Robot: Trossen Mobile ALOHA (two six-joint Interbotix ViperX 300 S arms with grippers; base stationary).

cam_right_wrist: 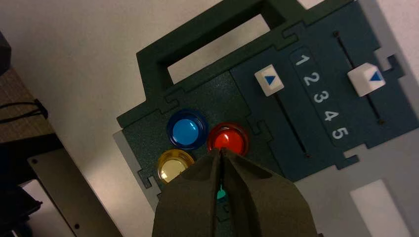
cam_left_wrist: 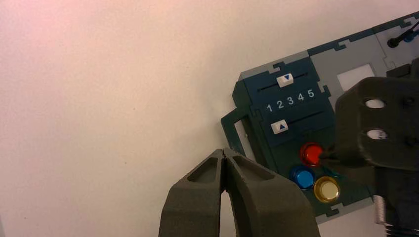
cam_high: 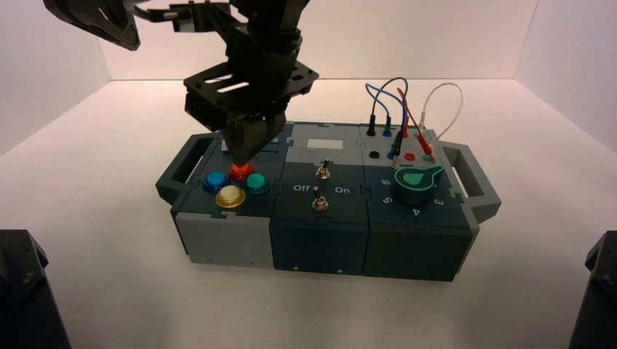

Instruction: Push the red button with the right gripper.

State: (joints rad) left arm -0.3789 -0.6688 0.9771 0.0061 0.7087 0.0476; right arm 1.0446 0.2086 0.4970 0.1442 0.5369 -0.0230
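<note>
The supporting surface is a plain white tabletop (cam_high: 109, 218), enclosed at the back and both sides by white walls. One item lies directly on it: the control box (cam_high: 320, 240), a dark teal and grey housing with a carrying handle at each end. The box sits flat, directly beneath the right gripper (cam_high: 246, 154), whose tip comes down over the box's left end. Bare tabletop surrounds the box on all sides. The left gripper (cam_left_wrist: 225, 155) hangs over bare white surface just off the box's left handle (cam_left_wrist: 232, 131), clear of the housing.
</note>
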